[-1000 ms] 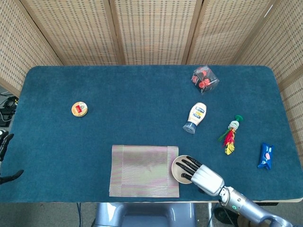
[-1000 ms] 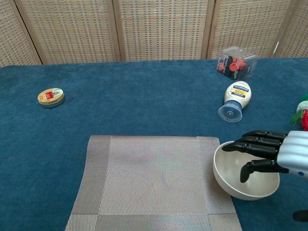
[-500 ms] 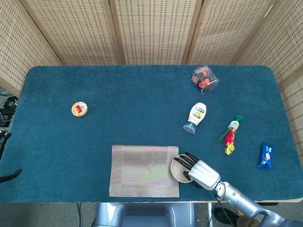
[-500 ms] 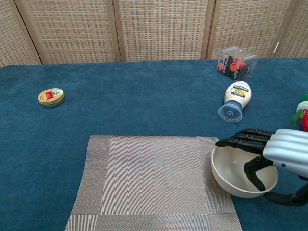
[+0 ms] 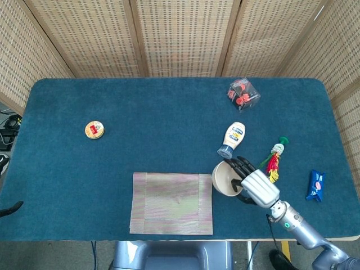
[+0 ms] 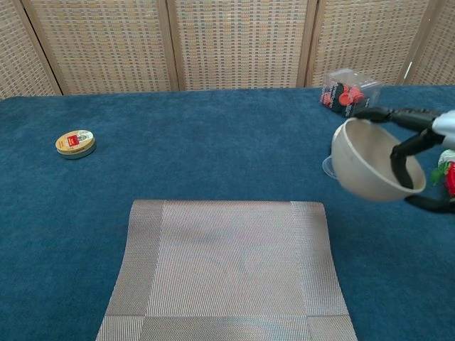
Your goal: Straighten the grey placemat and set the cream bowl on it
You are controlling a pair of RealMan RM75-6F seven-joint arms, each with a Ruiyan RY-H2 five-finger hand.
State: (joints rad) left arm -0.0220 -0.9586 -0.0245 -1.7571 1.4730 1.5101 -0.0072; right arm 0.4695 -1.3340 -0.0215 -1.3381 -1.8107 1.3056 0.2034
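Now we are in the carrying step: our right hand grips the cream bowl by its rim, fingers hooked over the far edge and the thumb under the outside, and the bowl hangs tilted in the air off the right edge of the grey placemat, which lies flat and square near the front edge of the table. In the head view the same right hand has the bowl just in front of the mayonnaise bottle. A second ago the bowl sat on the cloth against the mat's right edge with the fingers only reaching into it; since then it has come up off the table and away from us. The mat looks straight already, but the next move, as we judge it, is to carry the bowl off to the right, away from the mat. Our left hand shows only at the far left edge of the head view.
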